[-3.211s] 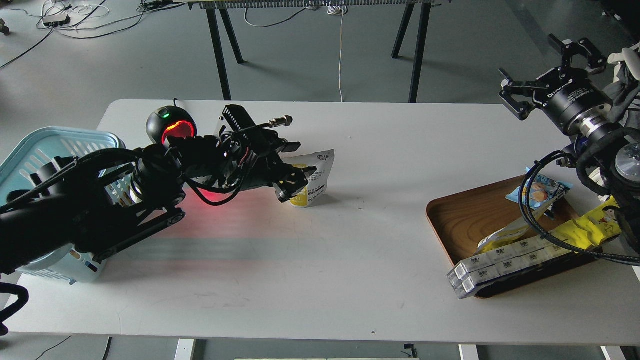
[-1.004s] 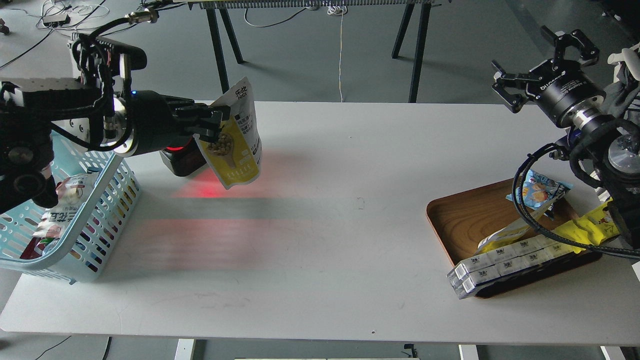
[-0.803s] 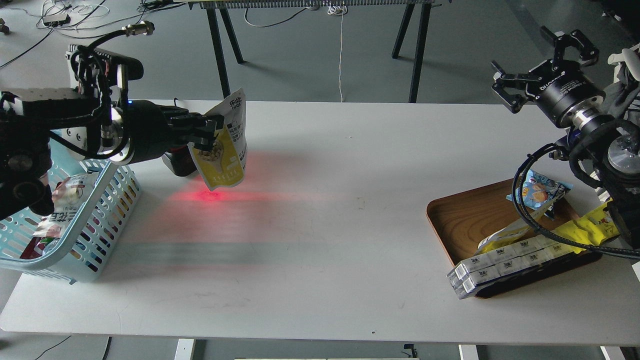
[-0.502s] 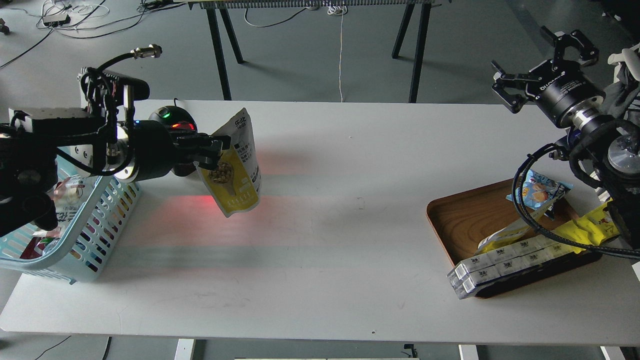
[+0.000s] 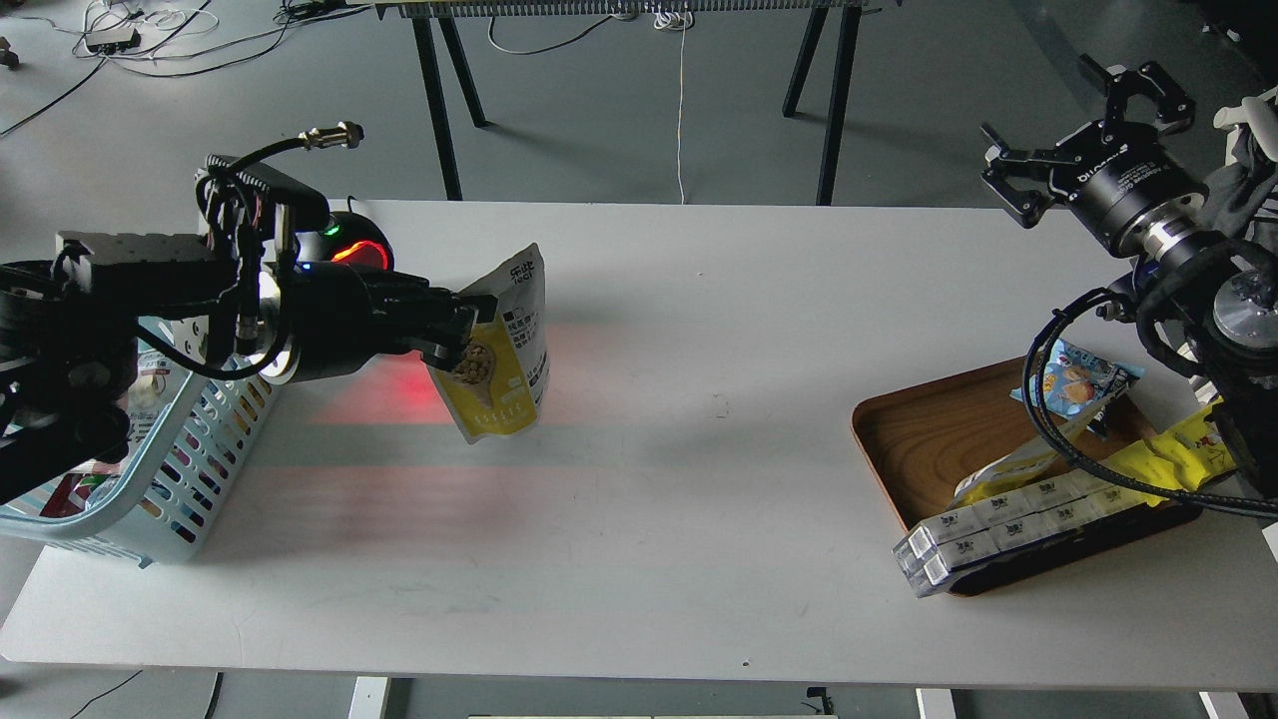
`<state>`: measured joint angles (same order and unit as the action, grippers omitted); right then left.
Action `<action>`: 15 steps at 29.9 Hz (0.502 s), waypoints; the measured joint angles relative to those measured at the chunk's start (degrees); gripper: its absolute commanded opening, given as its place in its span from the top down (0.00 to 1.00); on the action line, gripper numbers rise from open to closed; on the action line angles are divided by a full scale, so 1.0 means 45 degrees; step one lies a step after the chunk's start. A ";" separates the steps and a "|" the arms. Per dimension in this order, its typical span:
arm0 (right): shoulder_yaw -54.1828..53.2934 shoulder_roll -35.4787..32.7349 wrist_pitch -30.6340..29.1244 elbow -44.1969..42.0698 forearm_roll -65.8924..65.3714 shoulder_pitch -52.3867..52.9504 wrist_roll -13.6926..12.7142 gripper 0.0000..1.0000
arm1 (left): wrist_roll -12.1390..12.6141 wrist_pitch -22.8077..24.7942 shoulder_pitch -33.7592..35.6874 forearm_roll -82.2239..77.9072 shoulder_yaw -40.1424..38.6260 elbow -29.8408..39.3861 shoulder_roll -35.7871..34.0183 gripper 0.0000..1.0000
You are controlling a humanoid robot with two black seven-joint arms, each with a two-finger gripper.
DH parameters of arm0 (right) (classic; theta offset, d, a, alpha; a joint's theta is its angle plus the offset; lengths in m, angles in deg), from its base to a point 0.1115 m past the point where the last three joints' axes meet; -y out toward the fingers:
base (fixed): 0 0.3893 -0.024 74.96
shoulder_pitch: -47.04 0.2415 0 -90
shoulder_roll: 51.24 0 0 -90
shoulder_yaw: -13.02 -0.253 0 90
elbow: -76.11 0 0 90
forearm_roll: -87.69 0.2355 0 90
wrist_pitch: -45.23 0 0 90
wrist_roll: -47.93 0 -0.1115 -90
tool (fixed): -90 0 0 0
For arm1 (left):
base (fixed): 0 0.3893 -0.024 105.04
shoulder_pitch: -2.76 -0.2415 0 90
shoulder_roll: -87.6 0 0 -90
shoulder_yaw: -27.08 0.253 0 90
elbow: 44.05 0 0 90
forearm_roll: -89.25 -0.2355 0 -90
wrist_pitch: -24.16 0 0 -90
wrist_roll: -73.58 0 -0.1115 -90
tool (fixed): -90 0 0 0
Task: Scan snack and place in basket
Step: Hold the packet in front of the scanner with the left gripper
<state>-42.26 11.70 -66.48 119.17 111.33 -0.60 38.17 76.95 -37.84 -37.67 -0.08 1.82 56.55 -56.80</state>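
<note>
several snacks (image 5: 499, 358), one basket (image 5: 190, 454), one tray (image 5: 924, 439)

snack (image 5: 504, 364): white top with dark print, yellow lower half, beige balls pictured
basket (image 5: 190, 469): light blue, slotted sides
scanner (image 5: 351, 243): black, red glow, green light
worktop (image 5: 659, 479): white, red cast near scanner
tray (image 5: 924, 434): brown wood grain
wrapper (image 5: 1173, 454): bright yellow

Even, dim overhead light leaves the white table (image 5: 699, 479) grey, with soft shadows. A scanner (image 5: 351, 243) glows red and throws banded red streaks across the table. The picture is sharp, with no glare.
</note>
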 measured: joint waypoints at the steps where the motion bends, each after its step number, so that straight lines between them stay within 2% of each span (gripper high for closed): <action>1: 0.0000 0.0000 0.0000 0.0000 0.0000 0.0000 0.0000 0.04 | -0.0059 0.0000 0.0009 -0.0004 -0.0019 0.0005 0.0066 0.99; 15: 0.0001 0.0000 -0.0001 0.0000 0.0000 -0.0019 0.0000 0.04 | -0.0463 -0.0682 0.0153 -0.0959 -0.0317 0.0008 0.0445 0.99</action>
<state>-42.26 11.70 -66.48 119.17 111.33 -0.68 38.17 74.87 -40.90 -36.98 -4.40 0.39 56.59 -54.80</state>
